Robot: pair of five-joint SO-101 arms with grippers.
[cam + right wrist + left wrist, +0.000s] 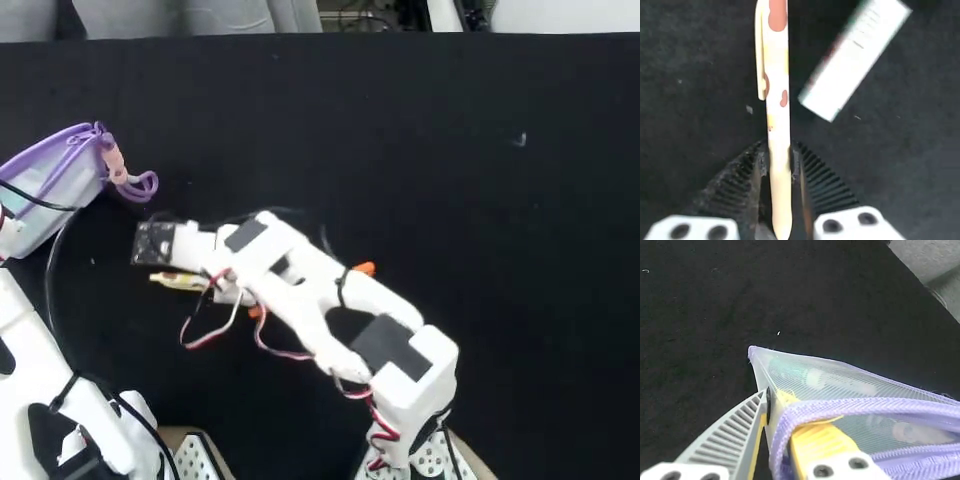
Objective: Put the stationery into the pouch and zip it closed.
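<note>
Gripping pen (pixel 778 100) w/ R pincer (pixel 780 152), long axis along fingers, pointing out past tips; pinching pouch (pixel 850 385) rim w/ L pincer (pixel 771 402).

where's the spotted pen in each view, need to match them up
high view: pen left of centre, just below mid-height.
left wrist view: not in it; the pouch is there.
right wrist view: through the middle, clamped in the right end effector.
shared landmark: the black table.
</note>
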